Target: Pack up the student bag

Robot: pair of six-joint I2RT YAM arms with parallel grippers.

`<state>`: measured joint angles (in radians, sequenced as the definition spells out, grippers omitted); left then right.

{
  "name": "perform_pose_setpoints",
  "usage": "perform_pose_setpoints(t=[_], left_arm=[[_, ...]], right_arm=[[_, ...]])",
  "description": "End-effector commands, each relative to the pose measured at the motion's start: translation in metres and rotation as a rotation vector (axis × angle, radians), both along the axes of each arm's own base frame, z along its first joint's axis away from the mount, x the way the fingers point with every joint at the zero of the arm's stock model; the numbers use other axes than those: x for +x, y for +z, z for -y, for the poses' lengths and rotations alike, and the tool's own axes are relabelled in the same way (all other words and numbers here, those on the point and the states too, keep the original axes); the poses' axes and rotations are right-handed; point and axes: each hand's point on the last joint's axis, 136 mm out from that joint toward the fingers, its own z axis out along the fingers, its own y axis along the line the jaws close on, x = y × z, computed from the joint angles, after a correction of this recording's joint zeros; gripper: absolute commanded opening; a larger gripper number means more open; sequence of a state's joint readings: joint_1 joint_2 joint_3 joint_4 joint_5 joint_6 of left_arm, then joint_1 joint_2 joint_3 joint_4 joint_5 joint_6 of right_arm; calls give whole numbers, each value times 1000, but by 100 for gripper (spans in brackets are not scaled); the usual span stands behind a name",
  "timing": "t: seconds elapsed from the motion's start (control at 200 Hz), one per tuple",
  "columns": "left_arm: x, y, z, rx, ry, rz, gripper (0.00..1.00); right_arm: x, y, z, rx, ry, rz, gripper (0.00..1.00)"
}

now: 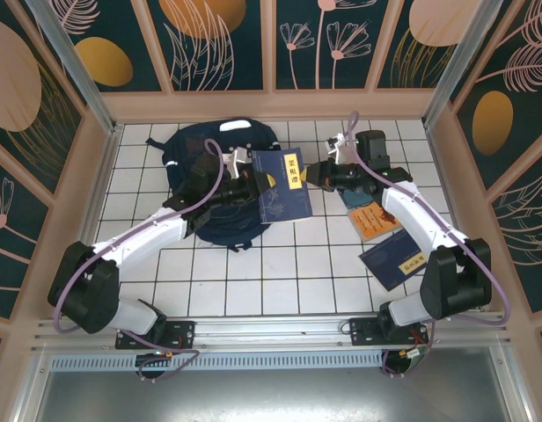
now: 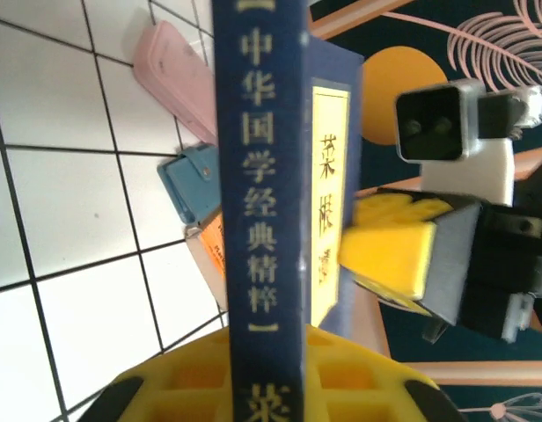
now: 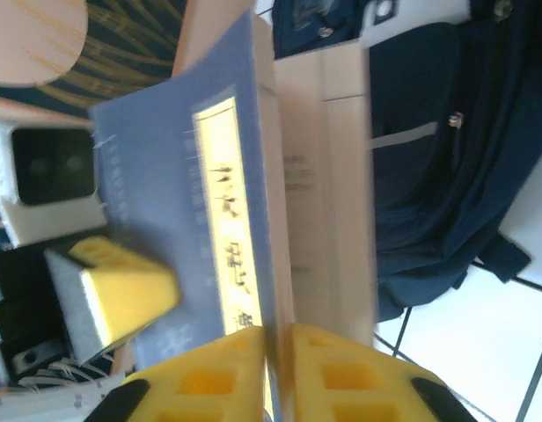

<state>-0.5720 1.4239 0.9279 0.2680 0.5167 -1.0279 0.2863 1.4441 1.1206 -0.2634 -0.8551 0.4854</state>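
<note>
– Yellow pads [image 2: 179, 378] on the left gripper [image 1: 253, 182]: state?
– Clamped on the spine of the blue book [image 1: 281, 186], near the centre of the top frame. The right gripper [image 1: 317, 174] grasps the same book at its opposite long edge. In its wrist view that edge runs down between its two pads. With both holding, the book appears raised off the white-tiled counter [image 1: 280, 264].
– Where is the student bag [image 1: 199, 145]?
– Upper left of centre in the top frame, lying on the counter. The left gripper is over it, and the book overlaps its right side in the frame. I cannot tell from these views whether its opening is unzipped.
– Procedure for the step in hand?
– Judged to be a two-gripper transfer toward the bag.
1. Release one gripper only, after confirming the other's grip.
2. Hold the book flat, spine leading.
3. Avoid opposed pulls, which could bend the cover or slip the pads.
– Legible writing?
– Spine, left wrist view: 中华国学经典精粹. The yellow cover label reads 菜根, with the third character partly covered by the right gripper's pad. An orange book [image 1: 374, 220] and a navy book [image 1: 392, 261] lie at the right of the top frame. Their labels are too small to read.
</note>
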Motion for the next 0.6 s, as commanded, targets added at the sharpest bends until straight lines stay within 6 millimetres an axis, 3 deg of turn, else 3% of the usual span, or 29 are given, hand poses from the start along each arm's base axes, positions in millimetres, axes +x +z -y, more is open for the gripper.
perform_pose_setpoints(t=[0.0, 0.135, 0.22, 0.4, 0.596], left_arm=[[-2, 34, -4, -63, 20, 85, 0], [12, 47, -22, -48, 160, 108, 0], [22, 58, -33, -81, 255, 128, 0], [33, 80, -50, -210, 393, 134, 1], [33, 98, -61, -368, 456, 113, 2]], right_arm=[[18, 10, 11, -35, -100, 50, 37], [27, 19, 25, -24, -252, 64, 78], [22, 30, 23, 75, -309, 64, 98], [-5, 53, -13, 319, -259, 13, 99], [-28, 67, -54, 465, -191, -47, 99]])
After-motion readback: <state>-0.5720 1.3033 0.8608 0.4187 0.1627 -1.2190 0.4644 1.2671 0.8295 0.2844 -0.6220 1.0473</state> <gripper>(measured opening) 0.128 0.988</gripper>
